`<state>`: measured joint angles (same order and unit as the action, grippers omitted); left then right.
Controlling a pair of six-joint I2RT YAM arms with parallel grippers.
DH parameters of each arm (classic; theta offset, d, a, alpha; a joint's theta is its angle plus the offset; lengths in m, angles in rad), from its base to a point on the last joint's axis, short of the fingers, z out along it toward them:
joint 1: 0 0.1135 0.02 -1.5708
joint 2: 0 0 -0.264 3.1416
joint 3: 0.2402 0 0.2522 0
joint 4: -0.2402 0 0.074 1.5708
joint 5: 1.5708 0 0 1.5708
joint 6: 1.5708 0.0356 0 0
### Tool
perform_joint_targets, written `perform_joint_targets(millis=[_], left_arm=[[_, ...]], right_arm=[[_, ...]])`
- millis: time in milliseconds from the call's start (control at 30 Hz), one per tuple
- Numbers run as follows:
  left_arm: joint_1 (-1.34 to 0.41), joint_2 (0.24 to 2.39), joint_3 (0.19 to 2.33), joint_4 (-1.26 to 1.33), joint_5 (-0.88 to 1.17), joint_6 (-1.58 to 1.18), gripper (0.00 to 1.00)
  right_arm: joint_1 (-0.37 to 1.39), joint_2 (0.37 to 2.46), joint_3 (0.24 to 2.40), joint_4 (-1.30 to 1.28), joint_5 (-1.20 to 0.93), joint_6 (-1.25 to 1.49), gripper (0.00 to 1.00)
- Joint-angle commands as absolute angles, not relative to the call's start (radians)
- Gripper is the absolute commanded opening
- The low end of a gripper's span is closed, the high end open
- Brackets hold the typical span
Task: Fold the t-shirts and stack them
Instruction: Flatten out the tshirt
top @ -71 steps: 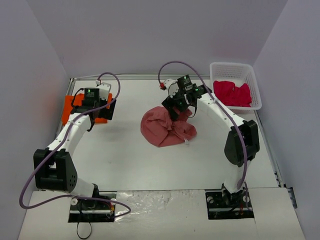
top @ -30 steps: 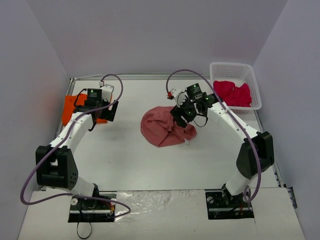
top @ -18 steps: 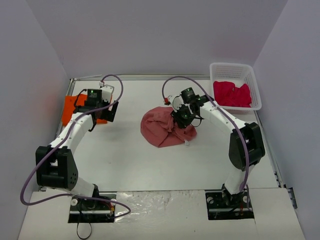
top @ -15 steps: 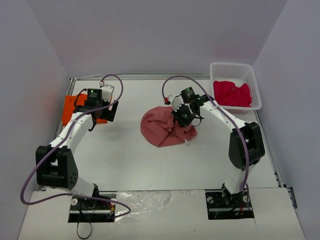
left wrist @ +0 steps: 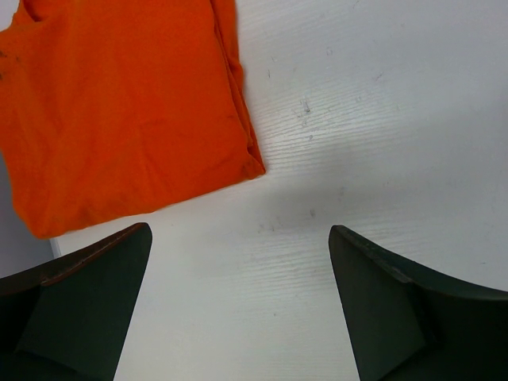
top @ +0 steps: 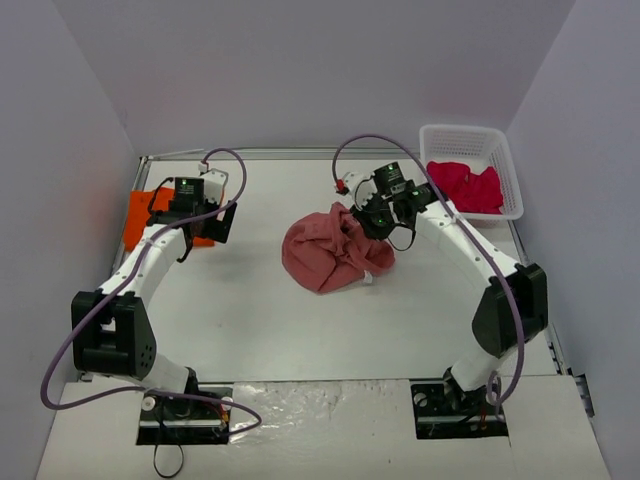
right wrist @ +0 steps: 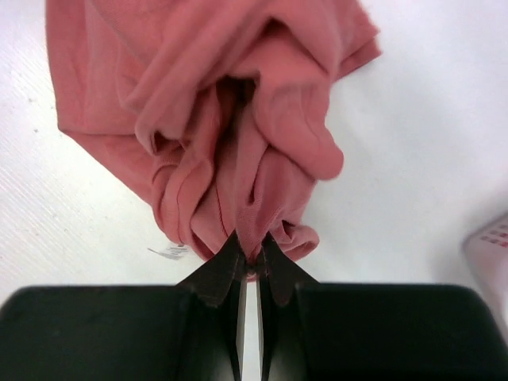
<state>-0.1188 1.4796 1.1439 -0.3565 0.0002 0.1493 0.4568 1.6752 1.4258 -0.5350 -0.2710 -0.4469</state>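
Brick-red t-shirt (right wrist: 238, 119) bunched, pinched by right fingers (right wrist: 216, 276), left fingers (left wrist: 79, 305) apart near orange t-shirt (left wrist: 135, 103)

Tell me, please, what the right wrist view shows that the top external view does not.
Only the right wrist view shows the grip itself: the right gripper shut on a bunched fold of the brick-red t-shirt, its creases seen close up.

Only the top external view shows the left gripper over the orange t-shirt and the crimson-pink t-shirt in the white basket; a pale blur at the wrist view's right edge may be that basket.

Both show the brick-red t-shirt crumpled on the white table, with the right gripper at it.
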Motion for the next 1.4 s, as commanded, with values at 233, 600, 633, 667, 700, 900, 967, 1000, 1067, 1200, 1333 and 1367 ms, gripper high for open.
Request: perform_joint_targets(millis=[233,600,633,667,700,900,967,1000,1067,1200,1333,1367], left_arm=[[-0.130,1.473,1.186,-0.374,0.000,0.158,0.94],[-0.242,1.558,1.296,-0.451,0.060,0.224,0.94],[-0.288,1.572,1.314,-0.465,0.072,0.238,0.94],[-0.310,1.604,1.334,-0.474,0.102,0.259,0.94],[-0.327,1.621,1.379,-0.500,0.127,0.265,0.94],[-0.362,1.753,1.508,-0.546,0.362,0.246,0.97],[-0.362,1.796,1.545,-0.545,0.399,0.224,0.94],[-0.362,1.813,1.557,-0.548,0.435,0.219,0.94],[-0.364,1.880,1.597,-0.558,0.477,0.201,0.94],[-0.367,1.948,1.661,-0.568,0.534,0.181,0.93],[-0.368,2.006,1.732,-0.578,0.638,0.135,0.85],[-0.371,2.016,1.752,-0.575,0.650,0.123,0.79]], right_arm=[[0.328,1.511,1.411,-0.580,-0.236,-0.469,0.00],[0.209,1.539,1.312,-0.545,-0.219,-0.480,0.00],[0.207,1.549,1.309,-0.543,-0.218,-0.480,0.00],[0.203,1.554,1.305,-0.540,-0.219,-0.480,0.00],[0.199,1.558,1.302,-0.538,-0.221,-0.480,0.00],[0.186,1.591,1.290,-0.522,-0.239,-0.476,0.00],[0.183,1.597,1.290,-0.520,-0.239,-0.474,0.00],[0.183,1.603,1.292,-0.520,-0.238,-0.472,0.00],[0.181,1.612,1.293,-0.518,-0.236,-0.471,0.00],[0.179,1.623,1.299,-0.517,-0.239,-0.466,0.00],[0.181,1.632,1.293,-0.508,-0.236,-0.462,0.00],[0.181,1.637,1.292,-0.506,-0.235,-0.462,0.00]])
